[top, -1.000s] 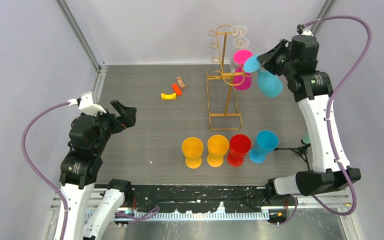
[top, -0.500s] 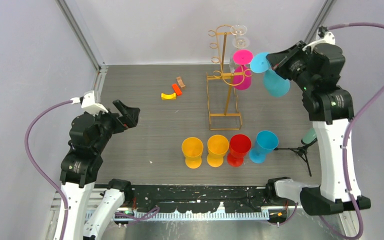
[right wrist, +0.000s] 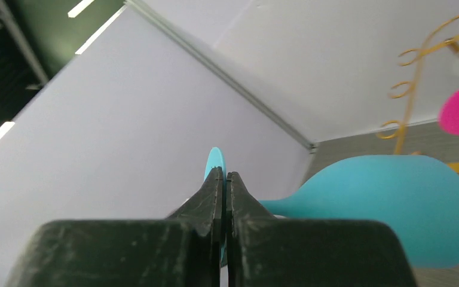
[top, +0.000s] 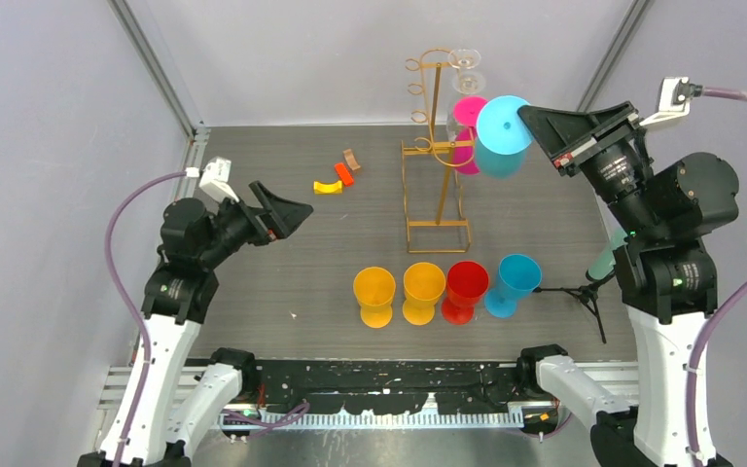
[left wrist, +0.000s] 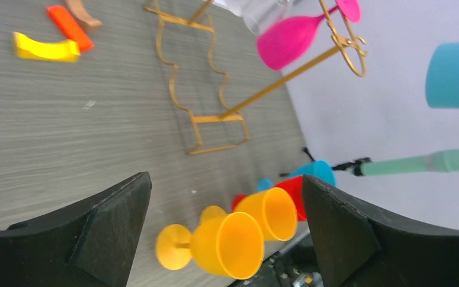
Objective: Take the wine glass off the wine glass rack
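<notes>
The gold wire wine glass rack stands at the back centre of the table. A pink wine glass and two clear ones hang on it. My right gripper is shut on the flat foot of a teal wine glass and holds it in the air, right of the rack's upper part. In the right wrist view the fingers pinch the foot edge-on, with the teal bowl to the right and the rack beyond. My left gripper is open and empty, also in its wrist view.
Two orange goblets, a red one and a blue one stand in a row near the front. Yellow, orange and brown blocks lie at back left. A small tripod with a mint-green handle stands at right.
My right arm has risen and swung, carrying the teal glass up and left, so it now overlaps the pink glass in view. My left gripper has moved forward and to the right.
</notes>
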Robot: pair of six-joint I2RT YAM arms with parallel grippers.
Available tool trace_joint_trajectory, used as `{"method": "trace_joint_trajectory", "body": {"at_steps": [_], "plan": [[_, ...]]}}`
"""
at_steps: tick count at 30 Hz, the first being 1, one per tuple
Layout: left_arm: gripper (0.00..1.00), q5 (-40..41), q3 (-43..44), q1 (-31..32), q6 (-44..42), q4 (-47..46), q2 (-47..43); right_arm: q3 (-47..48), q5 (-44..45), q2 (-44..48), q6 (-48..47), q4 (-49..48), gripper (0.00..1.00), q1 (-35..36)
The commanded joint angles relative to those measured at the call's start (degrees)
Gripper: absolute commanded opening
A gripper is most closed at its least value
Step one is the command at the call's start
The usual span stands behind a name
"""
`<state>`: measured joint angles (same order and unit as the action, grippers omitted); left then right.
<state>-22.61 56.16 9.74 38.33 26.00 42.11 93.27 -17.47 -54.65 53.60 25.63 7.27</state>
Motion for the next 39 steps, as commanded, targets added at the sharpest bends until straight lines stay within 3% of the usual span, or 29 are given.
{"method": "trace_joint_trajectory", "body": {"at_steps": [1,7,13,22,33,39], "plan": [[1.0,-12.2,-4.9,0.0,15.2,-19.2,1.3,-5.8,-9.9,0.9,15.6,-19.8,0.0,-0.3],[1.0,-15.9,-11.3,0.8,33.5,-45.3,3.5,-16.3,-12.8,0.9,34.9,-41.0,0.01,-0.2],[1.0,-12.6,-11.0,4.6,38.7,-51.0,5.6,-25.6,-11.9,-1.4,48.4,-55.2,0.0,1.7],[1.0,-11.2,-11.3,10.4,46.8,-60.0,9.9,-28.3,-6.5,-5.2,44.8,-56.8,0.0,16.4],[0.99,-10.2,-14.0,10.5,59.8,-71.6,9.7,-29.8,-3.8,-7.3,45.3,-60.1,0.0,21.2],[0.82,-12.2,-13.8,10.6,67.7,-79.5,11.5,-30.9,-3.9,-9.3,47.7,-62.8,0.0,21.5]]}}
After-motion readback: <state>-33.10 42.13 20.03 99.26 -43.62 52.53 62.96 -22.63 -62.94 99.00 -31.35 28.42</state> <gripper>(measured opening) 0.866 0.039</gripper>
